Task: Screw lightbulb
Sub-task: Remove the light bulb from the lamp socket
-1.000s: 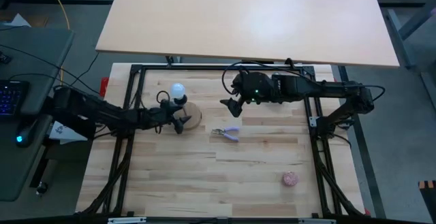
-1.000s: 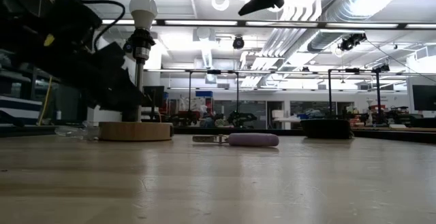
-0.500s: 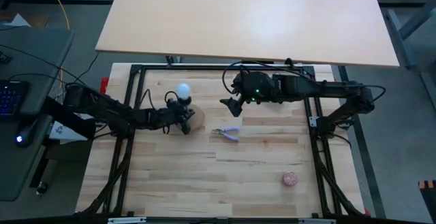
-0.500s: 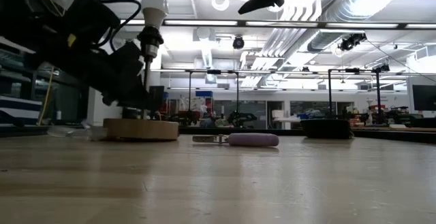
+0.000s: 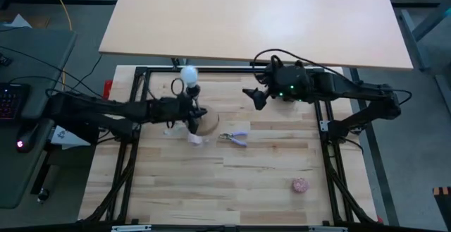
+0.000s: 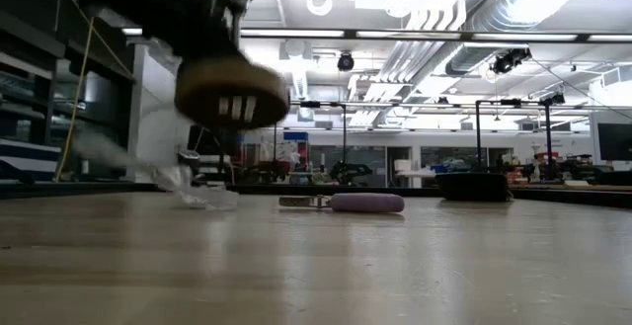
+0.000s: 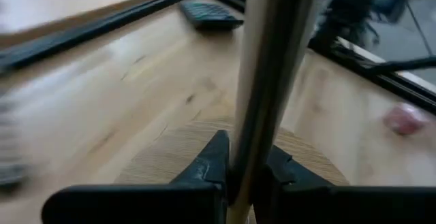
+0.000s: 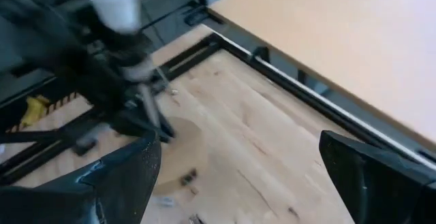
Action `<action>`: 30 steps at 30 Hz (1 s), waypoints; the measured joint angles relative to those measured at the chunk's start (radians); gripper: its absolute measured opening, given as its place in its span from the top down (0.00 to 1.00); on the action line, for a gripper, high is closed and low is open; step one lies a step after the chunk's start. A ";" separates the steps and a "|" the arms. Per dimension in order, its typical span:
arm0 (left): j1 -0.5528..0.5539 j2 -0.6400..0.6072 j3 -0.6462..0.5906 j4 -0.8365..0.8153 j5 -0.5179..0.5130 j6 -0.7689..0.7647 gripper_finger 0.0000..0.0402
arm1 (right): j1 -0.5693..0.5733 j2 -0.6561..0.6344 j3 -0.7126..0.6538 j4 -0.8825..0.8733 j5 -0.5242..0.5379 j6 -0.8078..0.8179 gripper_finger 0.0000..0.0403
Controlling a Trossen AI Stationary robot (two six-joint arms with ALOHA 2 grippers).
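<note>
The bulb [image 5: 188, 74] already sits in the socket on top of the thin stem [image 7: 269, 81], so the screwing seems mostly done; maybe only tightening is left. The left gripper [image 7: 237, 171] is closed on the stem and holds the stand lifted, its wooden disc [image 6: 231, 91] off the table. The bulb is left of the middle; its long axis leans, head pointing far. The right gripper [image 5: 255, 98] hangs open to the right of the bulb.

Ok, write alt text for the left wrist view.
The left pincer is shut on a thin metal stem rising from a round wooden disc over a light wooden table. A pinkish ball lies blurred farther off.
</note>
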 joint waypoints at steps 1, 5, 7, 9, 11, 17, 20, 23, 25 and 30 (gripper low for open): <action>0.009 -0.010 0.061 -0.090 0.031 0.027 0.95 | -0.004 -0.003 0.000 -0.014 0.006 0.022 0.04; 0.046 0.006 0.309 -0.488 0.130 0.113 0.95 | -0.025 -0.007 0.000 -0.063 0.003 0.127 0.04; 0.064 0.031 0.407 -0.643 0.148 0.136 0.95 | -0.035 0.000 0.000 -0.059 -0.014 0.159 0.04; 0.074 0.049 0.479 -0.688 0.154 0.160 0.95 | -0.045 0.019 0.000 -0.061 -0.054 0.208 0.04; 0.075 0.054 0.528 -0.669 0.154 0.213 0.95 | -0.057 0.045 0.000 -0.062 -0.132 0.265 0.04; 0.052 0.025 0.576 -0.575 0.151 0.371 0.95 | -0.084 0.112 0.000 0.068 -0.329 0.378 0.04; 0.030 0.012 0.591 -0.582 0.106 0.397 0.95 | -0.105 0.135 0.000 0.214 -0.453 0.447 0.04; 0.002 0.009 0.610 -0.563 0.069 0.396 0.95 | -0.116 0.160 0.000 0.251 -0.515 0.536 0.04; -0.015 0.007 0.626 -0.533 0.045 0.398 0.95 | -0.117 0.181 0.000 0.251 -0.531 0.571 0.04; -0.035 0.007 0.647 -0.509 0.021 0.397 0.95 | -0.117 0.229 -0.002 0.401 -0.616 0.625 0.04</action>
